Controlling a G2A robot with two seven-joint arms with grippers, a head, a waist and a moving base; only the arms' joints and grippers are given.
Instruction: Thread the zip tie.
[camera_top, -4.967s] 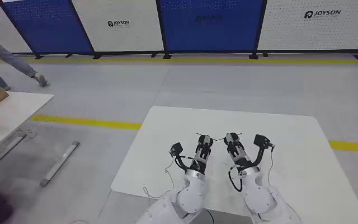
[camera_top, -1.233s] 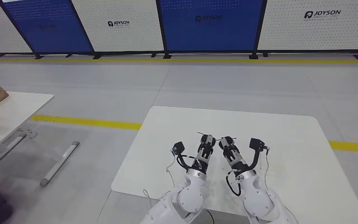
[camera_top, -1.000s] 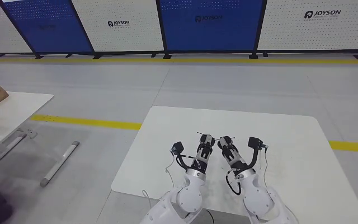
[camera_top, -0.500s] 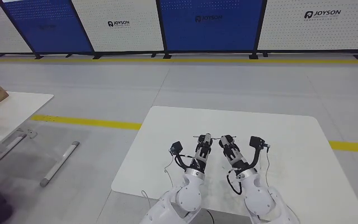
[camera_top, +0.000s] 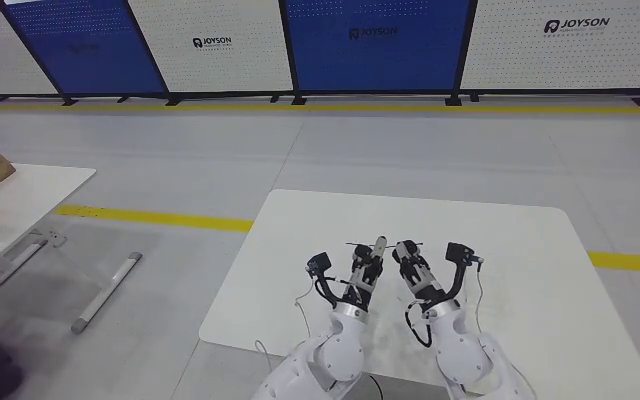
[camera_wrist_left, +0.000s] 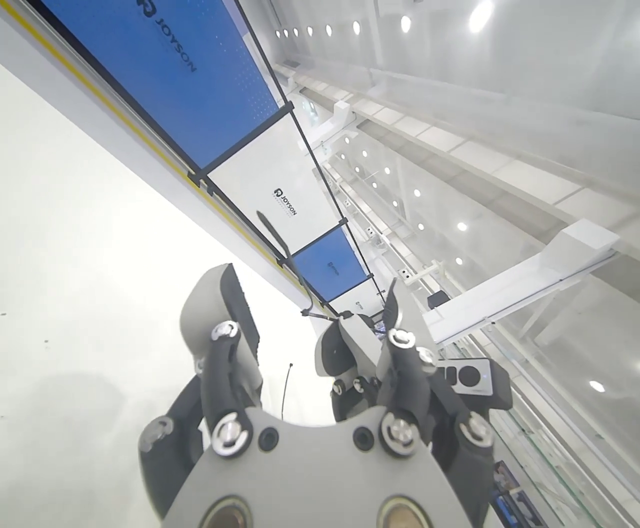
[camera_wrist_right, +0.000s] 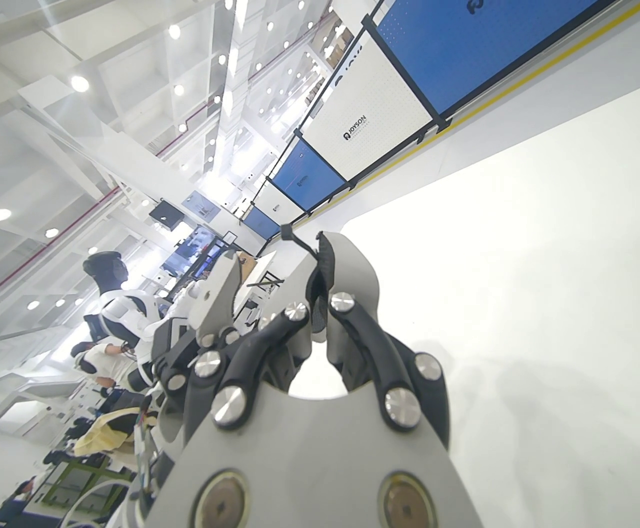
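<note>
A thin black zip tie (camera_wrist_right: 299, 242) sticks out from the tips of my right gripper (camera_wrist_right: 317, 252), which is shut on it. In the left wrist view the zip tie (camera_wrist_left: 272, 232) rises as a curved strip from the right gripper (camera_wrist_left: 342, 345), and a loose end hangs lower down. My left gripper (camera_wrist_left: 307, 285) stands open around that spot, one finger on each side, not touching the tie. From above, the left gripper (camera_top: 372, 252) and right gripper (camera_top: 405, 252) sit side by side, close together over the table's near middle.
The white table (camera_top: 500, 225) has bare surface on all sides of the grippers; its near edge lies just behind the arms. A second white table (camera_top: 35, 190) stands far off at the left across the floor. Blue and white panels (camera_top: 380, 45) close the back.
My left gripper, earlier closed at the zip tie, has spread its fingers open. Both grippers stayed close together near the table's middle; the right keeps its hold.
</note>
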